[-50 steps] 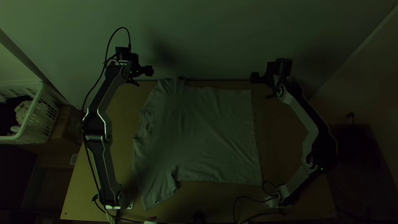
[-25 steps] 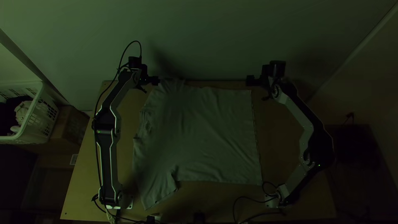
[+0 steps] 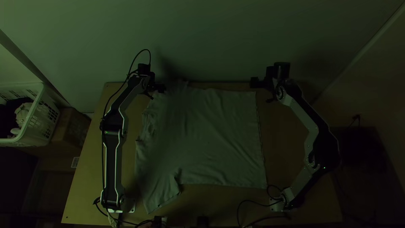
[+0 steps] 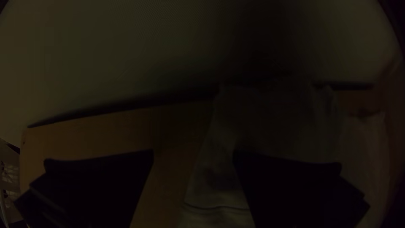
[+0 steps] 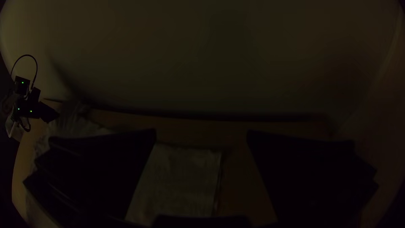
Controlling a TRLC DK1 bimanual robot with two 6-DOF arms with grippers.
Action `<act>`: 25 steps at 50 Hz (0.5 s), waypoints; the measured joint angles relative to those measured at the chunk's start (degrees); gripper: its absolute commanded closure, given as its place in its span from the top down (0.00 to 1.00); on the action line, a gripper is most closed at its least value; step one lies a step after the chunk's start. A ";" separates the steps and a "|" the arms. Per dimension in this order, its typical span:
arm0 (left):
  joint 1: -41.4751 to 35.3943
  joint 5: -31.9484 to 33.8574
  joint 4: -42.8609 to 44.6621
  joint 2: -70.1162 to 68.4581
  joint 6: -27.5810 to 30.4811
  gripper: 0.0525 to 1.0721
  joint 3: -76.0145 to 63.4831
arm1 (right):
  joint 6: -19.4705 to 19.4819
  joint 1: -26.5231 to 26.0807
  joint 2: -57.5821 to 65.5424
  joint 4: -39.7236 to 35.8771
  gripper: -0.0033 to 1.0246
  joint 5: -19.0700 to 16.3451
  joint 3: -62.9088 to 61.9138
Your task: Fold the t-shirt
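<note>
T-shirt (image 3: 206, 135) lay spread on the table (image 3: 299, 215), near sleeve (image 3: 160, 194) at seven o'clock, collar (image 3: 147, 126) at nine, hem (image 3: 258, 135) at three. Left gripper (image 3: 161, 88), fingers (image 4: 291, 190) apart, stood at eleven by the far sleeve (image 3: 178, 89); right gripper (image 3: 253, 82), likewise parted, at one near the hem's far corner (image 3: 251, 94). Misaligned or shallow closure risked missing cloth or catching one layer, skewing the fold.

1. The left arm (image 3: 112, 164), at frame left, is black with silver-grey edging and a small green light (image 3: 106, 132).
2. A thin black cable (image 3: 103, 114) loops above it.
3. The right arm (image 3: 302, 113) has grey links and a bulky black joint (image 3: 327, 147).
4. The left hand (image 3: 162, 88) and right hand (image 3: 255, 82) are black, with wide, flat fingers (image 4: 291, 190).
</note>
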 measured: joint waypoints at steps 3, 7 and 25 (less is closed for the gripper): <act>-0.04 -0.22 0.26 0.28 0.20 0.88 0.20 | 0.00 0.00 0.00 0.00 0.96 0.00 -0.24; -0.04 -0.26 0.50 0.79 0.26 0.88 0.79 | 0.00 0.00 0.00 -0.02 0.96 0.00 -0.79; -1.31 -0.85 0.11 1.20 0.66 0.02 1.38 | 2.62 -0.50 0.22 -0.22 0.96 0.02 -1.16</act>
